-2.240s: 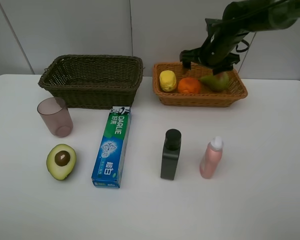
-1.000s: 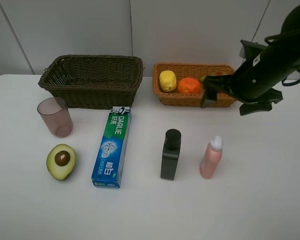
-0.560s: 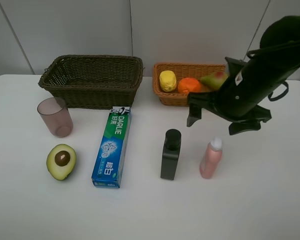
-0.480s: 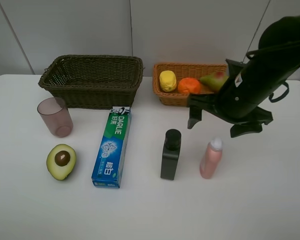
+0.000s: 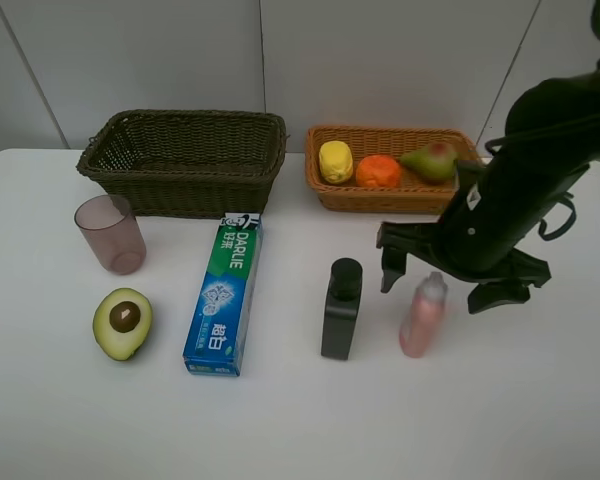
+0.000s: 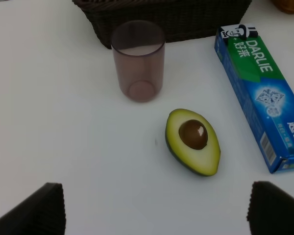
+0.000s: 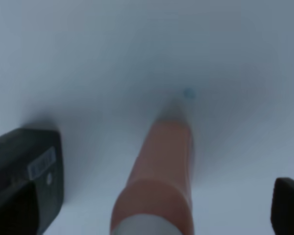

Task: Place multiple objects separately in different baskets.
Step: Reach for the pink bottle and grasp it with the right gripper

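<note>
The right tool was spread wide around the cap of the pink white-capped bottle, a finger on each side, neither touching it. That bottle stood upright on the table just beside the black bottle. The left tool, also spread, hung near the halved avocado, gripping nothing

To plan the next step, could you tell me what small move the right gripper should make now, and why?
Probably lower it and close on the pink bottle: the right gripper hangs open over the bottle's top, and the bottle stands upright on the table, not yet sorted.
</note>
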### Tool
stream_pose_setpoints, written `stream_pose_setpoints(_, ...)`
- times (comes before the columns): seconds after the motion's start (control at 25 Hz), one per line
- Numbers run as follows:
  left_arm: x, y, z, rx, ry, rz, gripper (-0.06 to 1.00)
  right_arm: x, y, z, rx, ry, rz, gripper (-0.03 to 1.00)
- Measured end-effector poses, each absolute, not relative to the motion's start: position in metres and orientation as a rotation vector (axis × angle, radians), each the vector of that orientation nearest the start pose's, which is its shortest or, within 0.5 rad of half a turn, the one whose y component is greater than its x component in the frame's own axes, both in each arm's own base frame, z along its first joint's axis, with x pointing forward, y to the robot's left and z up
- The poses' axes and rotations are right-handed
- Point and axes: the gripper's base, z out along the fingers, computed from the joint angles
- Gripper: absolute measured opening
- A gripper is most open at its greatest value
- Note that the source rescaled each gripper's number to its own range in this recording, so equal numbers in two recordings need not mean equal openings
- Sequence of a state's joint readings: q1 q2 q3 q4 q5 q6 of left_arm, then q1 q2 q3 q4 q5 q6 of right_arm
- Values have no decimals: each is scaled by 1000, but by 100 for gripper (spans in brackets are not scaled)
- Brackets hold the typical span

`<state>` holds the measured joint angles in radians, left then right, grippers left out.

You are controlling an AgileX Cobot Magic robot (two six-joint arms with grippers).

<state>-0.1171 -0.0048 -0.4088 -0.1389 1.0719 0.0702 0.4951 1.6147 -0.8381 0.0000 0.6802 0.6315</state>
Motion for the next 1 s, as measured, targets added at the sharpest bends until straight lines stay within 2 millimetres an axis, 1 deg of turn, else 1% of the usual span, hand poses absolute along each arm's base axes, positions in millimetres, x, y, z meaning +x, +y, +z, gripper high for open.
stream_pose_setpoints(0.16,2,-11,251,200,2130,-197,98,233,129,158,238,2970,187,100)
stream_pose_setpoints(0.28,2,-11,251,200,2130,-197,98,230,127,154,249,2978,188,100)
stream_pose_setpoints(0.48,2,-11,251,200,2130,-197,98,231,128,153,251,2961,203,100)
stream_pose_setpoints(0.68,2,-11,251,200,2130,-197,98,234,130,138,255,2990,176,100)
stream_pose_setpoints(0.76,2,-11,251,200,2130,-197,98,236,130,136,255,2985,180,100)
stream_pose_setpoints(1.0,2,-11,251,200,2130,-197,98,238,131,135,249,2969,189,100)
